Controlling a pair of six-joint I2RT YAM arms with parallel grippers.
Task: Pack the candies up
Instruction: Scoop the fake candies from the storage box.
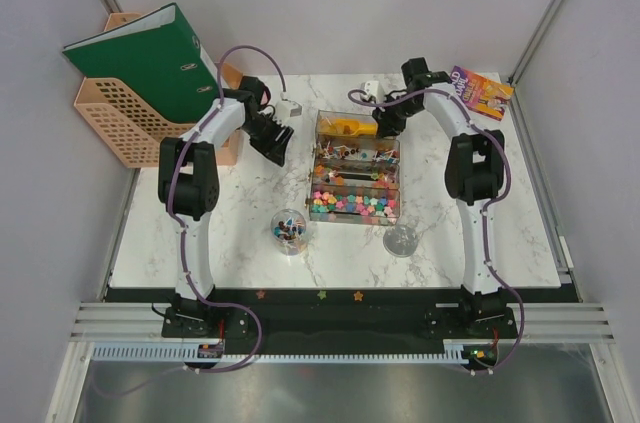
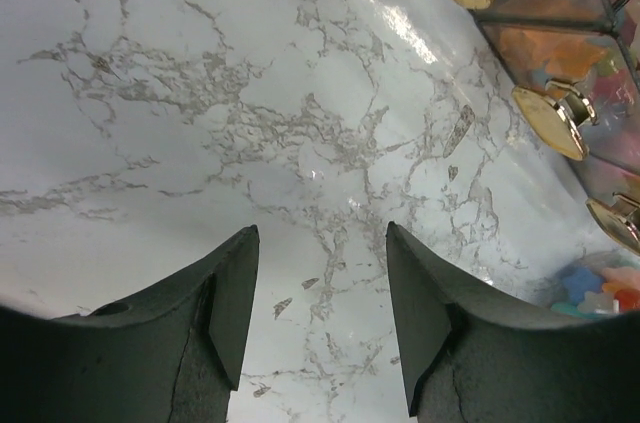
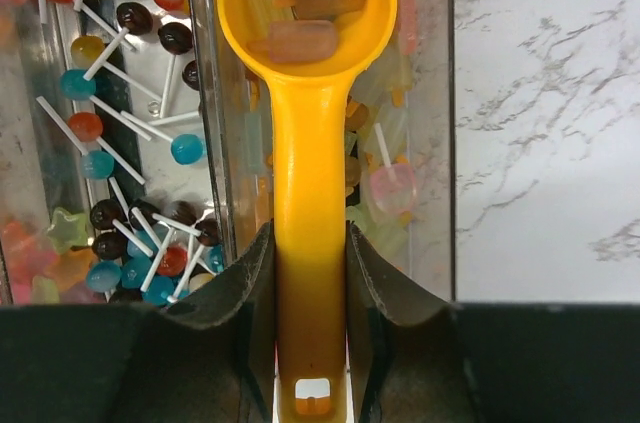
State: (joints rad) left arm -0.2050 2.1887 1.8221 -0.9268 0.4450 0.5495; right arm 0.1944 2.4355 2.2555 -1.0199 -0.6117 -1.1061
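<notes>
top external view: a white marble-patterned table [image 1: 200,233] carries a clear compartmented plastic box [image 1: 318,168]. small multicoloured candies [image 1: 355,205] fill its nearest compartment. a clear plastic cup [image 1: 289,231] holding a few sweets stands in front of the box to the left, and a second clear cup [image 1: 401,240] stands to the right. the left gripper [image 1: 272,138] hangs just left of the box. the right gripper [image 1: 388,123] is at the far compartment, by a yellow-orange plastic scoop [image 1: 345,128].

right wrist view, detail not legible from above: the right gripper [image 3: 310,243] has its fingers [image 3: 250,273] pressed against both sides of the scoop [image 3: 310,133] handle, gripping it. the scoop bowl holds ice-lolly-shaped sweets [image 3: 305,41], straight ahead of the fingertips. round lollipops [image 3: 100,163] and star-shaped candies [image 3: 62,231] lie in compartments to the left, behind a box wall.

left wrist view: the left gripper [image 2: 320,243] stands partly open over bare marble, nothing between its fingers [image 2: 235,293]. the candies [image 2: 600,288] show at the upper right, inside the box beyond its gold latches [image 2: 548,123], apart from the fingers.
</notes>
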